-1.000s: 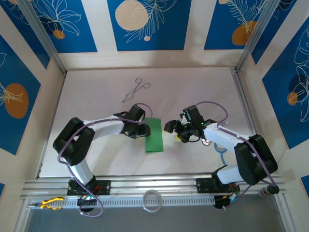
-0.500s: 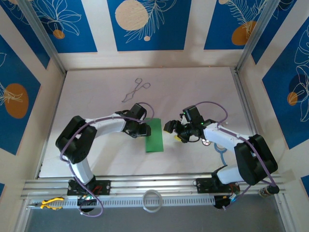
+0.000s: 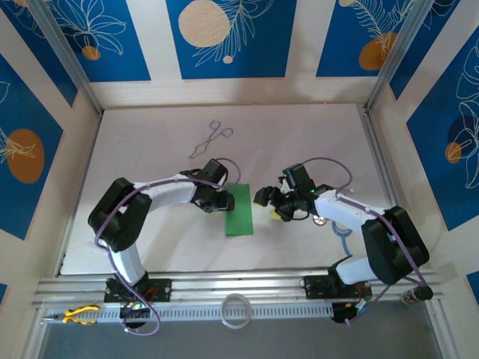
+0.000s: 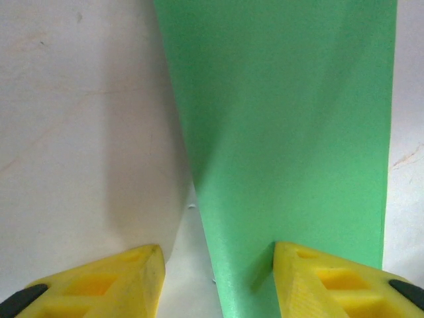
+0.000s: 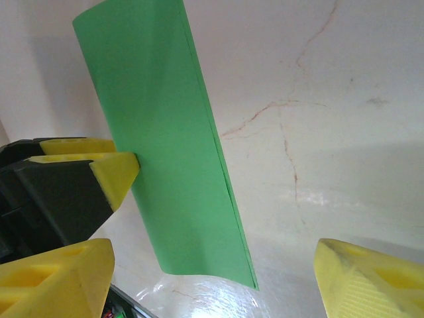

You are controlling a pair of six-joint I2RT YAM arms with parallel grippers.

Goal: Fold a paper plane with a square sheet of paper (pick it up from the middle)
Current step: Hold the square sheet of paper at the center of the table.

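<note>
Two grippers flank the green sheet (image 3: pixel 239 212), which lies on the white table (image 3: pixel 314 142) as a long narrow rectangle about midway between the arms, long side running near to far. Left gripper (image 3: pixel 222 200) is at the sheet's left long edge, jaws apart. In the left wrist view that edge looks slightly lifted and runs up through the gap. One yellow fingertip (image 4: pixel 331 278) is over green, the other over bare table, and nothing looks clamped. Right gripper (image 3: pixel 263 198) sits just right of the sheet, not touching it, jaws wide apart and empty. Metal forceps (image 3: pixel 209 140) lie well apart toward the far side.
</note>
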